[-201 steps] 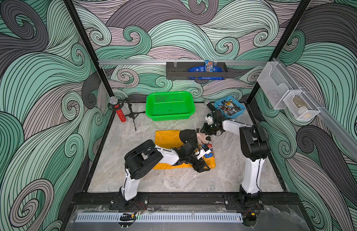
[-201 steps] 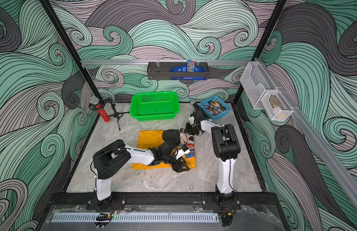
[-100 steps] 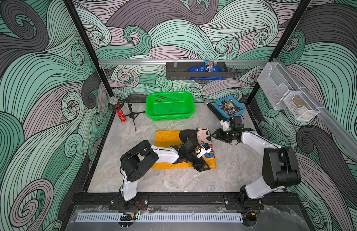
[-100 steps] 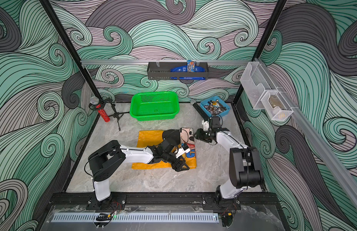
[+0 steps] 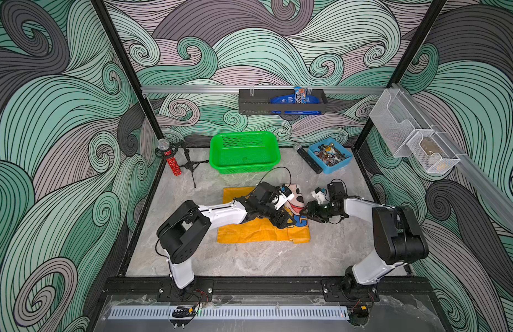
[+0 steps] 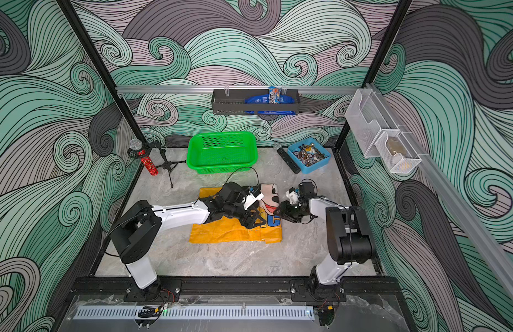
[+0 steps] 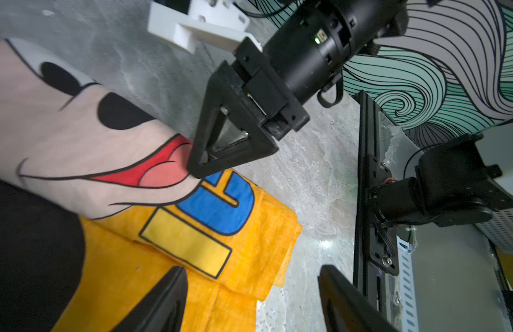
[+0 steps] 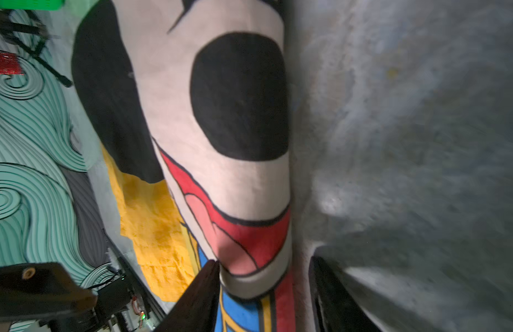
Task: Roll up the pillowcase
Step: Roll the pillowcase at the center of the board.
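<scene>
The pillowcase (image 5: 249,232) (image 6: 220,232) lies flat and mustard-yellow on the marble table. Its right part is rolled up into a roll (image 5: 296,198) (image 8: 235,178) that shows the mouse face. My left gripper (image 5: 284,222) (image 7: 249,299) hovers open over the cloth's blue lettering (image 7: 220,201), with nothing between its fingers. My right gripper (image 5: 308,211) (image 8: 263,293) is open at the roll's near end and straddles it. One finger (image 8: 203,290) touches the roll's side; the other finger stands clear over the table.
A green basket (image 5: 243,135) stands behind the cloth. A blue bin (image 5: 335,169) of small parts and a black microphone (image 5: 307,159) sit at the back right. A red microphone on a tripod (image 5: 172,163) stands at the back left. Bare marble lies in front.
My right arm swung out to the right; its gripper opened and came down toward the front along the roll's end. The mouse-face roll now shows more clearly. The left gripper moved toward the back and opened a little.
</scene>
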Robot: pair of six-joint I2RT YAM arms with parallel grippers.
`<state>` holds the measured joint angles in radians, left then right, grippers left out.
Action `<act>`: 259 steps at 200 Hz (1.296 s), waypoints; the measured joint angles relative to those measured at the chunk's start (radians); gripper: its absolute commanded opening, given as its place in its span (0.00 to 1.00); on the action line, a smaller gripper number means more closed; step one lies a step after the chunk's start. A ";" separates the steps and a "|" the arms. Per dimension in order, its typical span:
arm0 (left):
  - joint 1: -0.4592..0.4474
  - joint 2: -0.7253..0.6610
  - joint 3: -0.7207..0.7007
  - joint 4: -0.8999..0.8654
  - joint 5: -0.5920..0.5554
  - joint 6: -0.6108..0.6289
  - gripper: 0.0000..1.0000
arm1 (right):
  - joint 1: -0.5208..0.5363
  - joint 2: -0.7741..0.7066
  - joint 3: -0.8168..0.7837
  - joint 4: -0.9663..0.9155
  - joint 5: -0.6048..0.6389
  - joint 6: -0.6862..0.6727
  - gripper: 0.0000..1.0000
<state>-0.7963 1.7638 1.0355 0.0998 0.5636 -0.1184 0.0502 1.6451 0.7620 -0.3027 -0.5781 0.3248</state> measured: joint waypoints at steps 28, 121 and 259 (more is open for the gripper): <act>0.047 -0.039 -0.027 -0.014 -0.003 0.004 0.76 | 0.000 0.011 -0.017 0.051 -0.048 0.015 0.43; 0.108 -0.132 -0.123 -0.006 -0.014 -0.014 0.80 | 0.000 -0.073 -0.042 0.071 -0.026 0.051 0.02; 0.141 -0.158 -0.168 0.058 0.010 -0.063 0.81 | 0.147 -0.146 0.209 -0.326 0.435 0.187 0.37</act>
<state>-0.6556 1.6062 0.8673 0.1577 0.5735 -0.1810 0.1970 1.4990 0.9714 -0.6285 -0.1429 0.5114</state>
